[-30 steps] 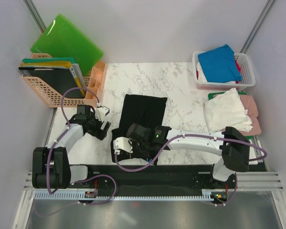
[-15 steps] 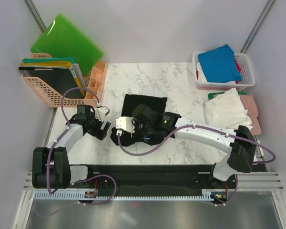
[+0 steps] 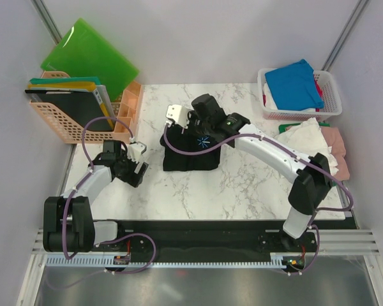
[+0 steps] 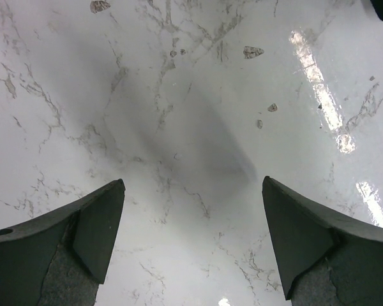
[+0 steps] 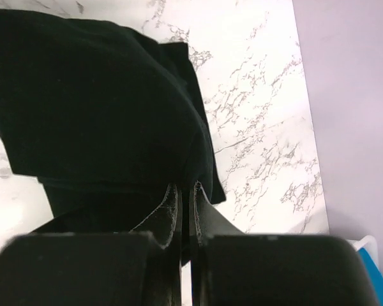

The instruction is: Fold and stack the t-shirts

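Right pincer point(image 3: 190, 125) has swept the near half of the black t-shirt point(image 3: 191, 156) over onto its far half.

A second ago this arm sat low over the shirt's near hem, with the cloth spread long toward the bases. Now it is stretched out to the far edge and the shirt lies as a shorter, doubled block in the middle of the counter point(image 3: 242, 185). The wrist view shows the fingers pressed together on a pinch of black cloth, so the fold is laid but not yet let go. The left pincer point(image 3: 135, 169) has not moved; it hangs wide open over bare marble just left of the shirt, holding nothing. I judge one fold nearly done. The white t-shirt point(image 3: 303, 150) waits at the right and the blue t-shirt point(image 3: 293, 83) in the basket point(image 3: 335, 95).
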`<state>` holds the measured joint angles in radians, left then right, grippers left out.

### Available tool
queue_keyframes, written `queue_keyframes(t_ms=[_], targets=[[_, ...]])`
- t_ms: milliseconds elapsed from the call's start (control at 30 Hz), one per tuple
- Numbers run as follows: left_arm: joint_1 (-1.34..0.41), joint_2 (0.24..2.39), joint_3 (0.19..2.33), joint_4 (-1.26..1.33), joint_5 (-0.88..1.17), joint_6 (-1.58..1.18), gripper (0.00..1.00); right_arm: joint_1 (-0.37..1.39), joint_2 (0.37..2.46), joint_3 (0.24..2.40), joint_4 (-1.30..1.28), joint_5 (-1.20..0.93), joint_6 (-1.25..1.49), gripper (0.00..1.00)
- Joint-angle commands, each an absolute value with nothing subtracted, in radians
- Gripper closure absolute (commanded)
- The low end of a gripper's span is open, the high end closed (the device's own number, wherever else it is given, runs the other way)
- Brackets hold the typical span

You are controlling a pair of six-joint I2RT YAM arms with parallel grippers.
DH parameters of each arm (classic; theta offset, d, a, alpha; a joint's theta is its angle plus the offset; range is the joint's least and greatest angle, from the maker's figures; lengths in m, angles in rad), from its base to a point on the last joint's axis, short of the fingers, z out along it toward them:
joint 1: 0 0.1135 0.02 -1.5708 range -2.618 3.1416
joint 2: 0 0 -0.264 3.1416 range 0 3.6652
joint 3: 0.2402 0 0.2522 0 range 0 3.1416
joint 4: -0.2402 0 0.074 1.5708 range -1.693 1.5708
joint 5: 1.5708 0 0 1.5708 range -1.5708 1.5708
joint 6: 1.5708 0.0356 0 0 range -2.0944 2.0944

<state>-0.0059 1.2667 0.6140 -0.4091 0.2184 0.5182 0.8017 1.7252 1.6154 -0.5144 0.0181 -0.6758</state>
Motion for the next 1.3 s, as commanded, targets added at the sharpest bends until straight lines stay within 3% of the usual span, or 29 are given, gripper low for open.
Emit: queue_keyframes(t_ms=[0,400,733,1267], targets=[[-0.002,1.264,0.611,-0.388,0.224,0.54,0.05,0.769,1.788,1.655,-0.456,0.003,-0.703,1.0],[-0.002,1.259,0.588,-0.388,0.225,0.545,0.05,0.704,1.959,1.687,-0.376,-0.025,-0.692,1.0],[-0.002,1.267,0.584,-0.384,0.227,0.554,0.05,0.701,1.965,1.692,-0.377,-0.024,-0.698,1.0],[-0.002,1.302,0.584,-0.365,0.216,0.571,0.06,0.798,1.648,1.444,-0.41,-0.051,-0.678,1.0]])
